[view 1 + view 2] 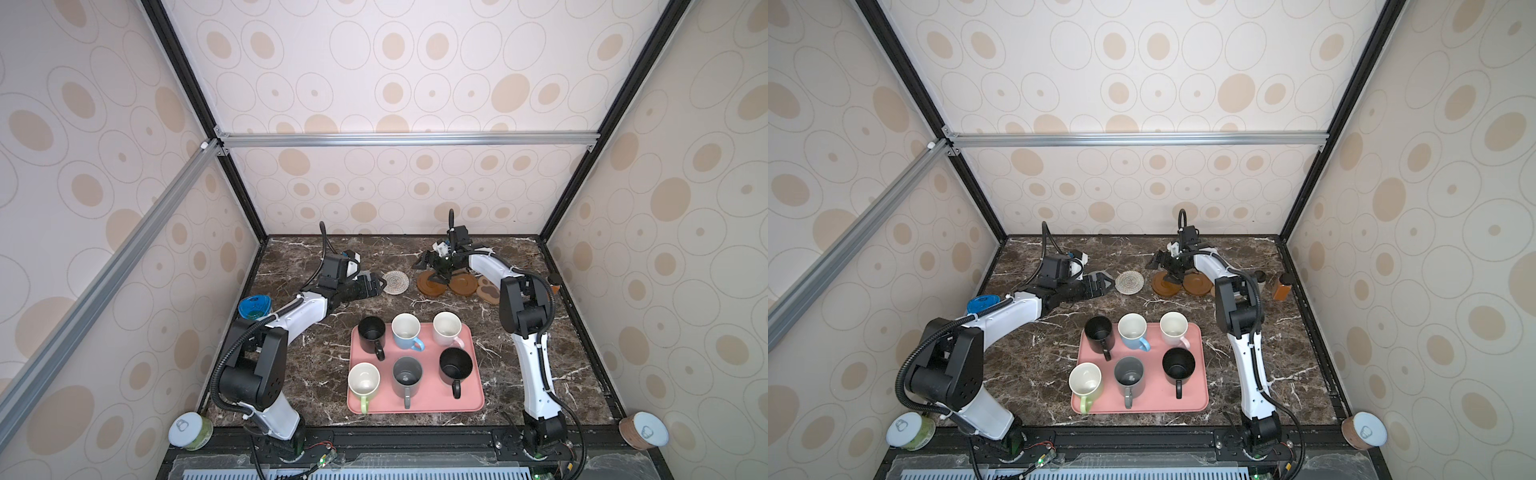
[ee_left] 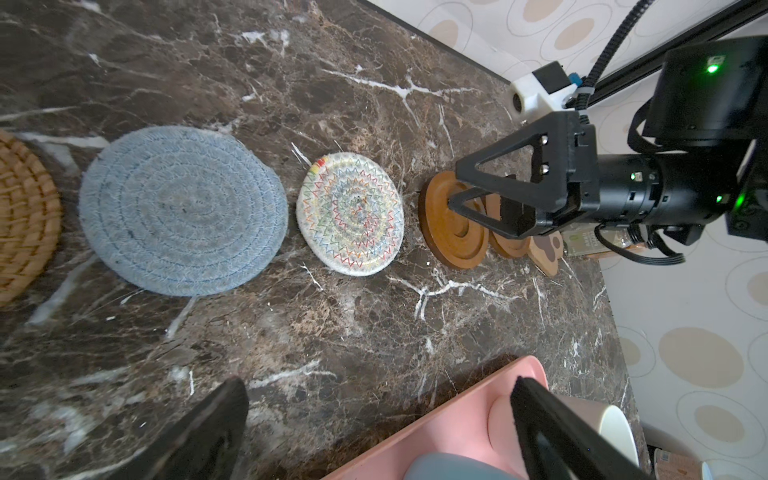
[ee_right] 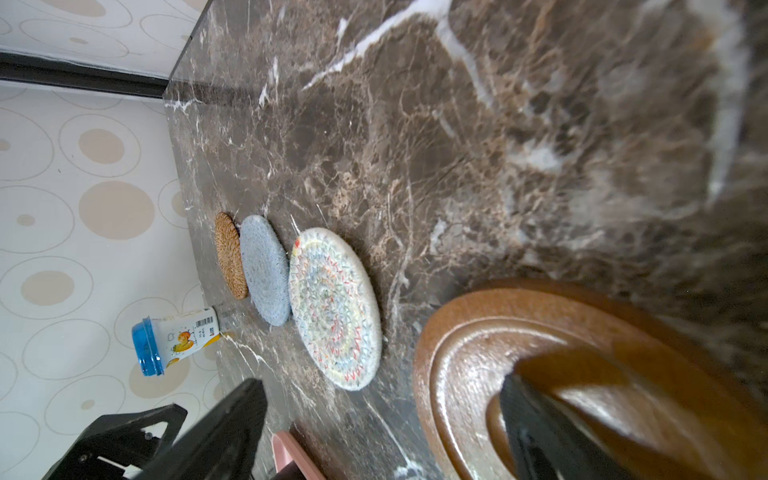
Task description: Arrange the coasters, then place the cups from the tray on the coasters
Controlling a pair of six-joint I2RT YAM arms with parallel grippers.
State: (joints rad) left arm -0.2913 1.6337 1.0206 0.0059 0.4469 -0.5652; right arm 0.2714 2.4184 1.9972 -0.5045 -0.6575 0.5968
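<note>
Six cups stand on the pink tray: black, light blue, pale pink, light green, grey, black. Behind it the coasters lie in a row: tan rattan, blue-grey, cream woven, two wooden discs and a paw. My left gripper is open and empty, well up over the blue-grey coaster. My right gripper is open, one finger over the left wooden disc.
A blue-lidded tub stands at the left table edge and an amber bottle at the right edge. Lidded cans sit at the front corners, green and brown. Patterned walls close the back and sides.
</note>
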